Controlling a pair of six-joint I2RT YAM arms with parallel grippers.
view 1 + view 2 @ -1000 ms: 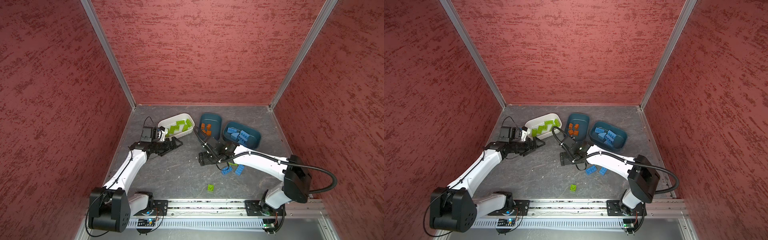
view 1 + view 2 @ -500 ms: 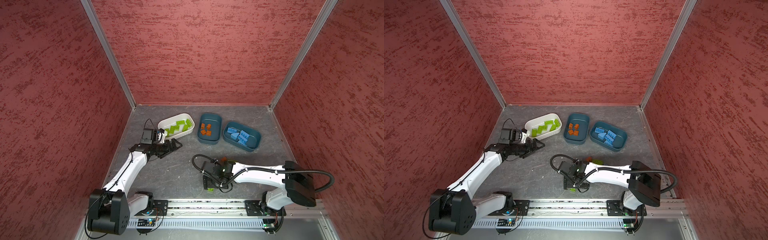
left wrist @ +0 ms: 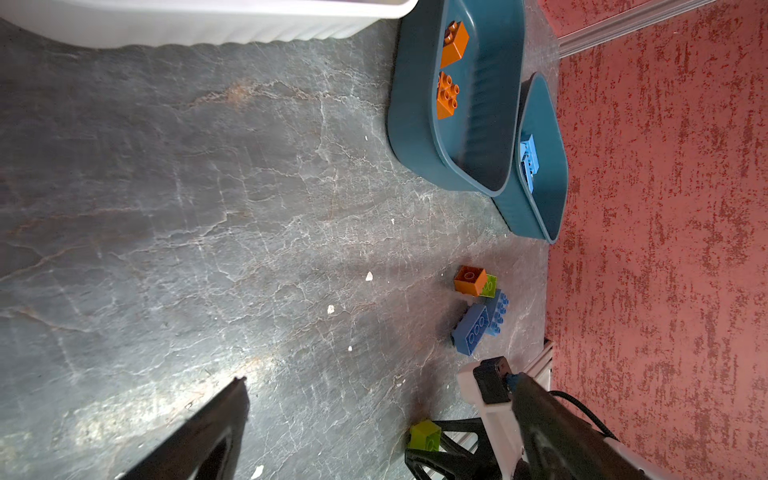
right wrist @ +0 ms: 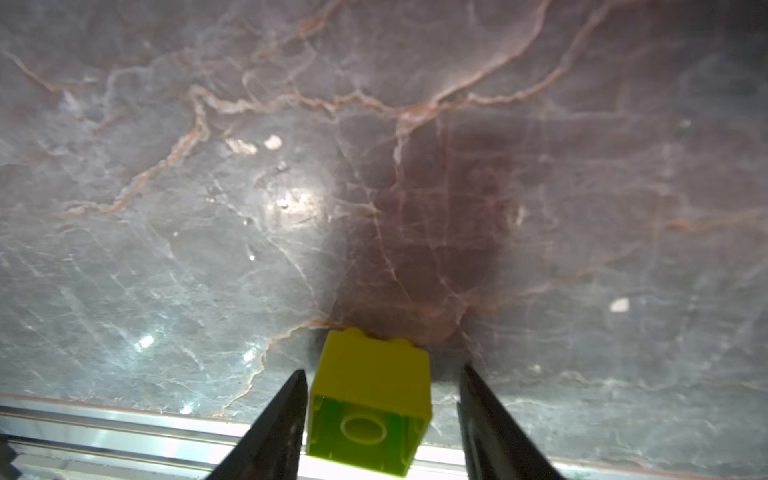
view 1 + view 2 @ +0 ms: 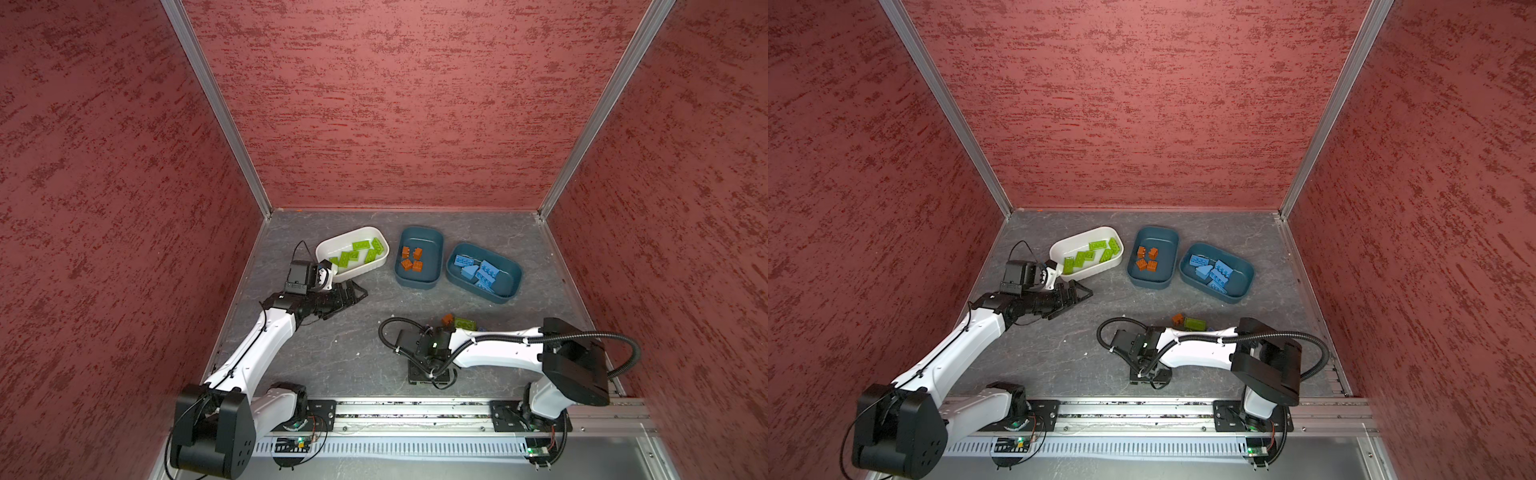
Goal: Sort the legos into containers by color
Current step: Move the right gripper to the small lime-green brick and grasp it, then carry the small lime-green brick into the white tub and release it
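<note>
On the grey tabletop (image 5: 332, 353), your right jaws straddle a lime green brick (image 4: 370, 386), not gripping. Your left jaws stand wide open.

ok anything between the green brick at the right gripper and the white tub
Only the left gripper, open, just in front of the white tub and close to the straight path from the green brick between the jaws of the right gripper.
</note>
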